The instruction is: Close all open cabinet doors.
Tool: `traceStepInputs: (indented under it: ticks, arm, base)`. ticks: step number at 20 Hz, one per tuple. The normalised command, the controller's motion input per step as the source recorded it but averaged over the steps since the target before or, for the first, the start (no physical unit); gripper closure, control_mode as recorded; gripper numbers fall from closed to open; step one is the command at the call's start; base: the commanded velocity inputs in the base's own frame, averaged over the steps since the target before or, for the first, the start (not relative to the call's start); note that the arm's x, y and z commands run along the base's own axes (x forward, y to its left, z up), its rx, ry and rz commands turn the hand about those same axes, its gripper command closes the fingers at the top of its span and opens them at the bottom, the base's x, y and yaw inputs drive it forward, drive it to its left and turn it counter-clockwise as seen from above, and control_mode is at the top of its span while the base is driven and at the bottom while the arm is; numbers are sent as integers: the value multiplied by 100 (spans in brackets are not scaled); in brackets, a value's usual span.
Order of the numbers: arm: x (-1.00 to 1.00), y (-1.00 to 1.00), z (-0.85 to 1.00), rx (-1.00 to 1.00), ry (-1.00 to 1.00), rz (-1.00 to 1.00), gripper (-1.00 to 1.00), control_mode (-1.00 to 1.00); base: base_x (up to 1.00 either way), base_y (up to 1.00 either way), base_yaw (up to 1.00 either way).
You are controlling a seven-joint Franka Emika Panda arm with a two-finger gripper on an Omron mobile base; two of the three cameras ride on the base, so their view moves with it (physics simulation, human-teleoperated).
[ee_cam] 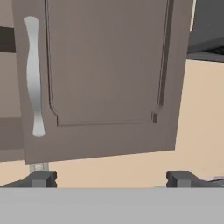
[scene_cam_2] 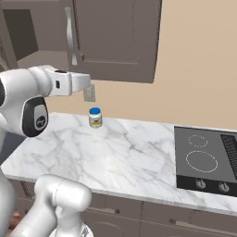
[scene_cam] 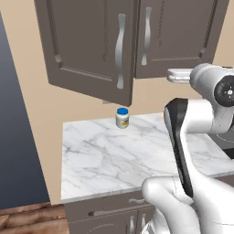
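Observation:
Two dark grey-brown cabinet doors hang above the counter. The left door (scene_cam: 87, 45) stands swung out over the counter, its silver handle (scene_cam: 120, 50) on the free edge, and the dark cabinet interior (scene_cam_2: 18, 28) is exposed. The right door (scene_cam: 183, 36) (scene_cam_2: 115, 37) (ee_cam: 105, 74) lies flush and shut, with its handle (ee_cam: 34, 74) on its left edge. My gripper (ee_cam: 112, 179) (scene_cam_2: 87, 82) is open with nothing between its fingers. It faces the right door from just below its lower edge, apart from it.
A small blue-lidded jar (scene_cam: 122, 118) (scene_cam_2: 95, 117) stands at the back of the marble counter (scene_cam: 100, 155) (scene_cam_2: 129, 152). A black cooktop (scene_cam_2: 206, 157) lies at the right. A grey wall outlet (scene_cam_2: 89, 92) sits under the cabinets. A tall dark panel (scene_cam: 18, 137) bounds the left.

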Motion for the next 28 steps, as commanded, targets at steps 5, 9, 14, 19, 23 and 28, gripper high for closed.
traceStepInputs:
  ticks: [5, 9, 14, 19, 23, 28]
  arm:
    - [-87, 8, 0, 0, 0, -4, -100, -100]
    - [-80, 22, 0, -1, 0, -4, -100, -100]
    - [-66, 40, 0, -4, 0, -6, -100, -100]
    - [-36, 78, -3, -6, 0, -2, -100, -100]
    - [-20, 91, -10, -9, -4, 0, -100, -100]
    - [-6, 83, -2, -8, -5, 0, -100, -100]
  base:
    - [0, 0, 0]
    - [0, 0, 0]
    - [0, 0, 0]
    - [0, 0, 0]
    - [0, 0, 0]
    - [0, 0, 0]
